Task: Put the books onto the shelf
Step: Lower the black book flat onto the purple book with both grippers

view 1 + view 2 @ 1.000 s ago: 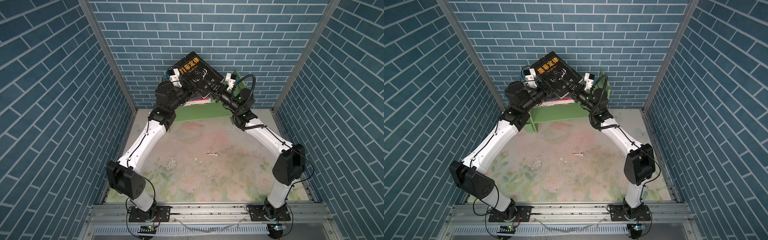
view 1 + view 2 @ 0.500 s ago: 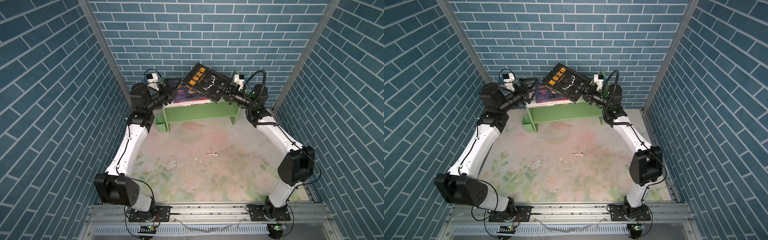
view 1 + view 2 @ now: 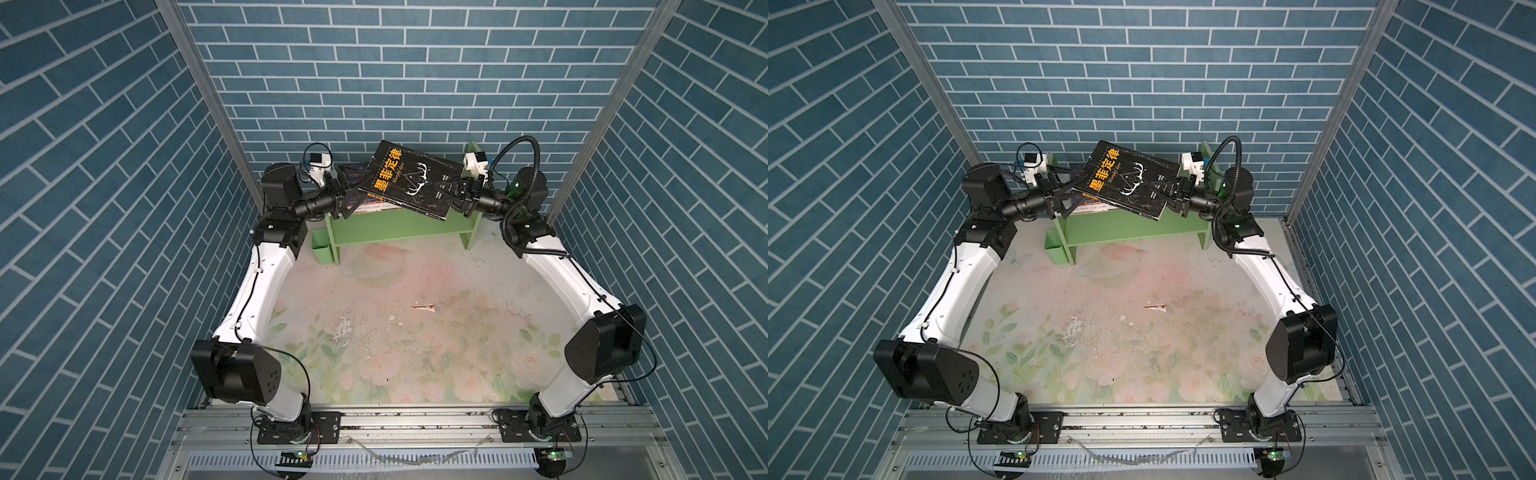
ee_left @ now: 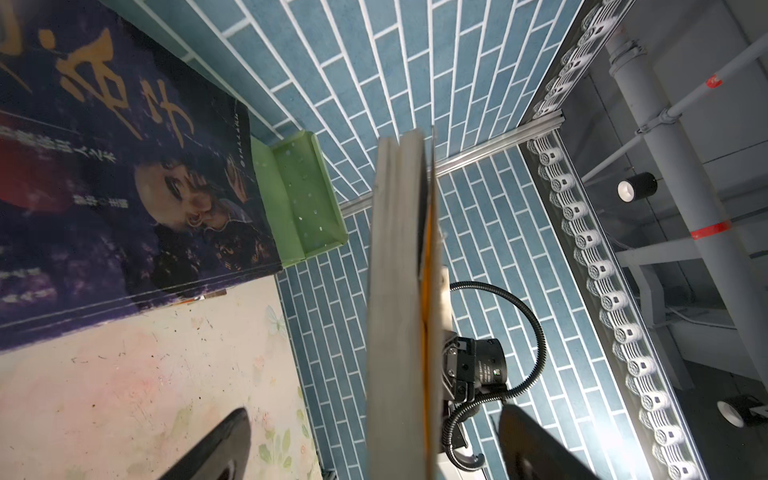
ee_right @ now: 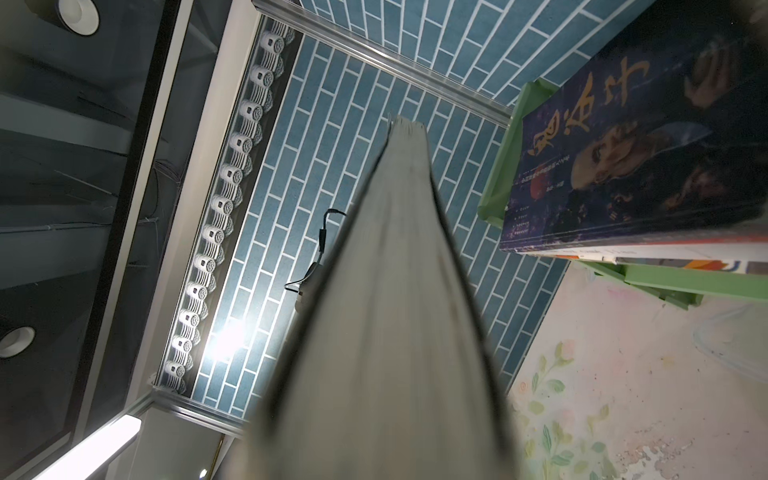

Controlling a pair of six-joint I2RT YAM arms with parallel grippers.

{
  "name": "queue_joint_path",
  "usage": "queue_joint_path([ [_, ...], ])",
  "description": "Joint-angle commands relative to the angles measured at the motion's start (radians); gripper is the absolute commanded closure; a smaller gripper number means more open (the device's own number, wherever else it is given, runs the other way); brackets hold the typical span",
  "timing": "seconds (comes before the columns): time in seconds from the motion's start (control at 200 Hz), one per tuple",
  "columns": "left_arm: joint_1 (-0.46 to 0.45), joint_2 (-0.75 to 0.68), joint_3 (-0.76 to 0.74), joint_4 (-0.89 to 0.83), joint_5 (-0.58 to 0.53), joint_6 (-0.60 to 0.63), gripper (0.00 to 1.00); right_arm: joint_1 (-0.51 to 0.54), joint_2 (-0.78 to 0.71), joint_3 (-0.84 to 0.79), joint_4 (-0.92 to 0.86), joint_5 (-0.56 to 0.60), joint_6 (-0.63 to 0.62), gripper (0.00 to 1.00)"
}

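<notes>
A black book (image 3: 411, 178) with gold characters and antlers hangs tilted over the light-green shelf (image 3: 395, 226) in both top views, the book (image 3: 1125, 178) above the shelf (image 3: 1133, 228). My right gripper (image 3: 455, 191) is shut on its right edge; the right wrist view shows the page edge (image 5: 386, 311) filling the jaws. My left gripper (image 3: 348, 199) stands open at the book's left edge. In the left wrist view the book's edge (image 4: 399, 291) runs between the wide fingers (image 4: 224, 440), touching neither. A stack of books topped by a purple one (image 4: 124, 187) lies on the shelf's upper tier.
A small green cup (image 3: 321, 245) sits against the shelf's left leg. A red-and-white paper scrap (image 3: 423, 307) lies on the floral mat. Blue brick walls close in on three sides, close behind the shelf.
My left gripper let go of the black book, opened wide and drew back to the left. The right gripper carried the book to the right and lower over the shelf.
</notes>
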Motion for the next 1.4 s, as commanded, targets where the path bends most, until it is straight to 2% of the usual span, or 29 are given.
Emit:
queue_joint_path([
  [0.0, 0.002, 0.035, 0.043, 0.03, 0.089, -0.009, 0.12, -0.001, -0.051, -0.002, 0.039, -0.033, 0.018, 0.84],
  [0.31, 0.0, 0.09, 0.094, -0.005, 0.15, 0.009, 0.37, 0.0, -0.053, -0.01, -0.002, -0.075, 0.02, 0.84],
  [0.485, 0.0, 0.093, 0.108, -0.052, 0.136, 0.05, 0.56, 0.005, -0.024, 0.018, -0.007, -0.078, 0.023, 0.84],
  [0.615, 0.0, 0.081, 0.106, -0.092, 0.099, 0.106, 0.75, 0.008, 0.0, 0.036, -0.014, -0.069, 0.023, 0.82],
  [0.71, 0.0, 0.063, 0.097, -0.098, 0.054, 0.127, 0.82, 0.007, 0.012, 0.036, -0.012, -0.04, 0.021, 0.76],
  [0.79, 0.0, 0.052, 0.096, -0.088, 0.008, 0.133, 0.87, 0.008, 0.02, 0.03, 0.007, 0.005, 0.021, 0.62],
  [0.95, 0.0, 0.045, 0.106, 0.0, -0.076, 0.097, 0.93, 0.008, 0.028, 0.014, 0.093, 0.13, 0.021, 0.36],
  [1.035, 0.002, 0.046, 0.112, 0.045, -0.121, 0.067, 0.95, 0.007, 0.031, 0.007, 0.134, 0.194, 0.021, 0.26],
  [1.17, 0.006, 0.047, 0.113, 0.067, -0.215, 0.067, 0.96, 0.006, 0.024, -0.012, 0.13, 0.247, 0.017, 0.23],
  [1.27, 0.021, 0.044, 0.108, 0.095, -0.268, 0.033, 0.96, 0.006, 0.012, -0.027, 0.06, 0.255, -0.016, 0.23],
  [1.365, 0.034, 0.039, 0.102, 0.07, -0.329, 0.056, 0.96, 0.006, -0.014, -0.038, -0.038, 0.28, -0.082, 0.23],
  [1.395, 0.036, 0.035, 0.1, 0.057, -0.35, 0.097, 0.95, 0.006, -0.023, -0.043, -0.07, 0.294, -0.108, 0.23],
])
